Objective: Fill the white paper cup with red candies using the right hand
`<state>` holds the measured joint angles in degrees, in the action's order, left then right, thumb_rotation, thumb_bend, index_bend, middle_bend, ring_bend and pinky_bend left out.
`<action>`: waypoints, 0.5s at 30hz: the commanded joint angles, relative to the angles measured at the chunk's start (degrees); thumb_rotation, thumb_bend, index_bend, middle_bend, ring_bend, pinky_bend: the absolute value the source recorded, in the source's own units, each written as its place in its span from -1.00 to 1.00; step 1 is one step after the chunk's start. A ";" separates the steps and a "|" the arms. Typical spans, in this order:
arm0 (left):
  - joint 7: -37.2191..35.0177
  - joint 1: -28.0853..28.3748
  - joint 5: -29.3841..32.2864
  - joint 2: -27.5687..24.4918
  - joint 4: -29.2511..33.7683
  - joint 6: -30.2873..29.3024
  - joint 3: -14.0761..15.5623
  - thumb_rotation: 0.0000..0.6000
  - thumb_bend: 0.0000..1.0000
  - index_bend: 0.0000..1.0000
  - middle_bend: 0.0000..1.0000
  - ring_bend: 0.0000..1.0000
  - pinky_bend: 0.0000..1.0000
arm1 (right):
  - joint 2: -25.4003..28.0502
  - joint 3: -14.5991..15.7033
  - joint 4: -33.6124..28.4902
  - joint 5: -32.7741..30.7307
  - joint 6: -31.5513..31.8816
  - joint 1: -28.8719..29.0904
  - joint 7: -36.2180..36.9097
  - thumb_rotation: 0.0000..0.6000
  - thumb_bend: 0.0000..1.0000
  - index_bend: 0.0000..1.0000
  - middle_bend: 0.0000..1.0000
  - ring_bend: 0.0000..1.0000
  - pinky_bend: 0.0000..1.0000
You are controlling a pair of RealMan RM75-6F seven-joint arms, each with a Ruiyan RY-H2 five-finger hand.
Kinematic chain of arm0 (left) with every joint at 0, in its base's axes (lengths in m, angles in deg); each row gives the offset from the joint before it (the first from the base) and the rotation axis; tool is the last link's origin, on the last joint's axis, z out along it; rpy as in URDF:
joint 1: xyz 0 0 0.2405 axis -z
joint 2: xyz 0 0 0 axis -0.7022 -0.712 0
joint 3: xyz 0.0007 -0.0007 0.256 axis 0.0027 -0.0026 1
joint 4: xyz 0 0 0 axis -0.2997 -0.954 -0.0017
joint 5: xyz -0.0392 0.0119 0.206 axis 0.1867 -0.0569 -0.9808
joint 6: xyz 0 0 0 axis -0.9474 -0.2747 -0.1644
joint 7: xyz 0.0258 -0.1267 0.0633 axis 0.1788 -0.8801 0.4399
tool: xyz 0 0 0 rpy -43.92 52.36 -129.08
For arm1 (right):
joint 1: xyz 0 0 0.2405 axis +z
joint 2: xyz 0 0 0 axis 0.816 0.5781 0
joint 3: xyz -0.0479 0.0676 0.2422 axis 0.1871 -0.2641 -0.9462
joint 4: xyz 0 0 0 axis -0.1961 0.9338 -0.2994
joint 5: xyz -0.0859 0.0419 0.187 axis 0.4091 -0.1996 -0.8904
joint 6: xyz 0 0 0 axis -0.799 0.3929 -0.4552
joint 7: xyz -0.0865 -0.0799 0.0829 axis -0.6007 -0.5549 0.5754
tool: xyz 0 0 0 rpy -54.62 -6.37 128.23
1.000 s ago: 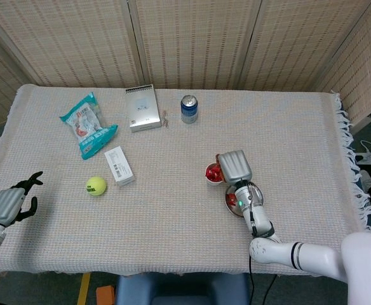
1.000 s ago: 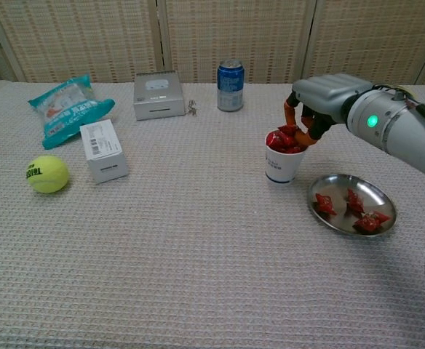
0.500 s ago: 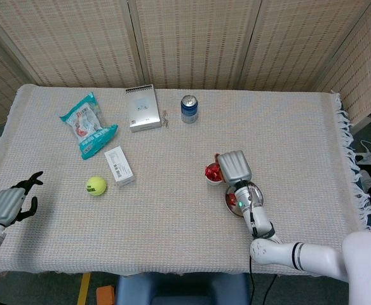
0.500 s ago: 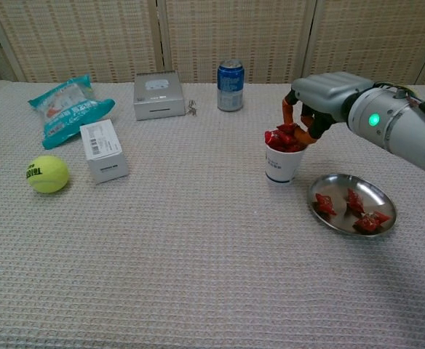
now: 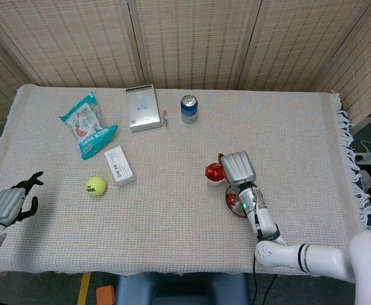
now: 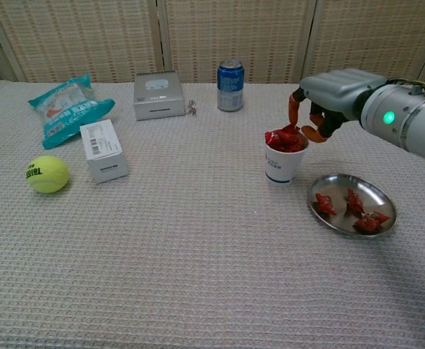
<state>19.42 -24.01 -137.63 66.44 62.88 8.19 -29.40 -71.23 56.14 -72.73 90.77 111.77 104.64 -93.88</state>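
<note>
White paper cup [image 6: 283,161] stands upright, mouth up, heaped with red candies [image 6: 285,139].

Woven-reed screen panels [image 5: 192,41] behind a table under beige waffle-weave cloth [image 5: 173,216], fringed edge.

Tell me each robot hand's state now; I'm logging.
Left robot hand: open, holding nothing.
Right robot hand: partly open, holding nothing; above the cup.
</note>
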 commanded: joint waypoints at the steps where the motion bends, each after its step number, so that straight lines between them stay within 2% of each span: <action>1: 0.08 -0.01 0.03 0.02 0.03 0.00 0.00 1.00 0.36 -1.00 -0.56 -0.61 -0.34 | 0.24 0.09 -0.31 0.13 0.17 -0.10 0.10 1.00 -0.07 -0.22 0.67 0.68 1.00; 5: 0.11 -0.05 0.13 0.00 0.03 -0.06 -0.05 1.00 0.36 -1.00 -0.56 -0.61 -0.33 | 0.99 0.29 -1.18 0.92 0.91 -0.53 0.55 1.00 -0.08 -0.29 0.67 0.67 1.00; 11: -0.07 -0.11 -0.04 -0.09 0.08 -0.28 -0.04 1.00 0.36 -1.00 -0.56 -0.61 -0.33 | 3.33 0.33 -4.06 4.42 3.56 -2.55 3.77 1.00 -0.11 -0.56 0.67 0.63 1.00; 14: -0.06 -0.19 -0.36 -0.15 0.26 -0.62 0.04 1.00 0.36 -1.00 -0.56 -0.61 -0.33 | 5.39 1.16 -6.70 9.21 6.56 -5.02 7.31 1.00 -0.20 -0.65 0.57 0.56 1.00; 15: -0.12 -0.28 -0.46 -0.23 0.37 -0.85 0.05 1.00 0.34 -1.00 -0.56 -0.61 -0.34 | 6.08 1.88 -7.51 11.37 8.06 -6.15 8.46 1.00 -0.24 -0.66 0.46 0.48 1.00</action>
<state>19.34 -24.23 -138.02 66.26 63.18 7.43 -29.36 -67.00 56.93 -78.02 98.08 116.87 100.87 -88.25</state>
